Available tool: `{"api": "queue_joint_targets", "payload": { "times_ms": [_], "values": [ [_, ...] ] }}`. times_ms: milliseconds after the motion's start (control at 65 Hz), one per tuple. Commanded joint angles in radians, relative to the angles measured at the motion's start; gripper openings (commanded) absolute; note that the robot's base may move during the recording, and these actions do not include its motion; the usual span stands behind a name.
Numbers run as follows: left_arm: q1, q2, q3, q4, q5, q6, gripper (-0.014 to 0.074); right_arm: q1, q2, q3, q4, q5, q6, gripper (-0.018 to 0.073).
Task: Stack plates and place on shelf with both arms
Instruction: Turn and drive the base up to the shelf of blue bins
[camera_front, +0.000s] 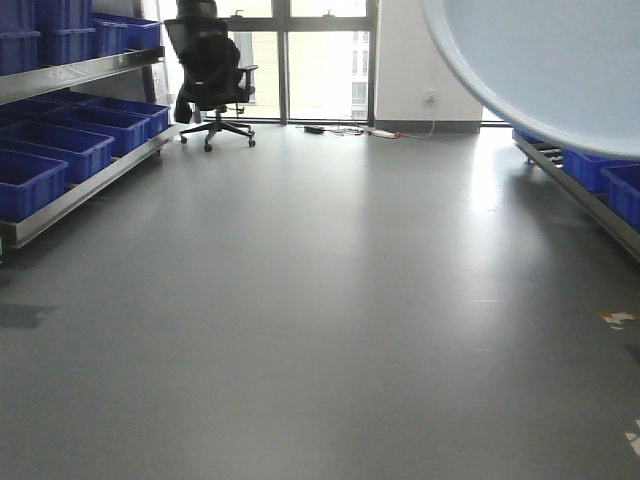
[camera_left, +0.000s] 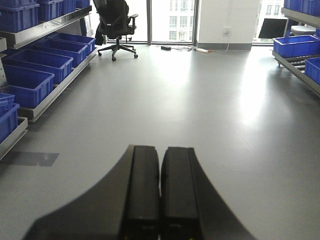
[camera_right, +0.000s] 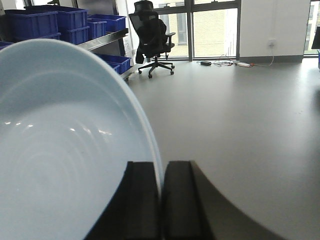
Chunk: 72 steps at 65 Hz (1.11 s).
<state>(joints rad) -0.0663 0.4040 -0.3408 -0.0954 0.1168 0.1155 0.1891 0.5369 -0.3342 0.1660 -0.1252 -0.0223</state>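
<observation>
Between the black fingers of the right gripper sits the rim of one pale bluish-white plate, pinched tight and held on edge, so that its glossy hollow face fills the left of the wrist view. From the front camera the same plate hangs high at the upper right, clear of the grey floor. The left gripper has its two fingers pressed flat together with nothing between them, pointing across the floor toward a black office chair and racks of blue bins.
</observation>
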Motion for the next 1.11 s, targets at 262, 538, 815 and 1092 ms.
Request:
{"api": "queue_joint_targets", "payload": {
  "times_ms": [262,538,815,1092],
  "values": [
    [0.002,0.007,-0.029,-0.001,-0.080,-0.001,0.0082,-0.001,-0.001,-0.032,-0.004,-0.103,0.001,0.0056],
    [0.002,0.007,-0.029,-0.001,-0.080,-0.001,0.0082,-0.001,-0.001,-0.032,-0.004,-0.103,0.001,0.0056],
    [0.002,0.007,-0.029,-0.001,-0.080,-0.001,0.0082,-0.001,-0.001,-0.032,-0.004,-0.103,0.001,0.0056],
    [0.002,0.007,-0.029,-0.001,-0.080,-0.001,0.0082,-0.001,-0.001,-0.032,-0.004,-0.103,0.001,0.0056]
  ]
}}
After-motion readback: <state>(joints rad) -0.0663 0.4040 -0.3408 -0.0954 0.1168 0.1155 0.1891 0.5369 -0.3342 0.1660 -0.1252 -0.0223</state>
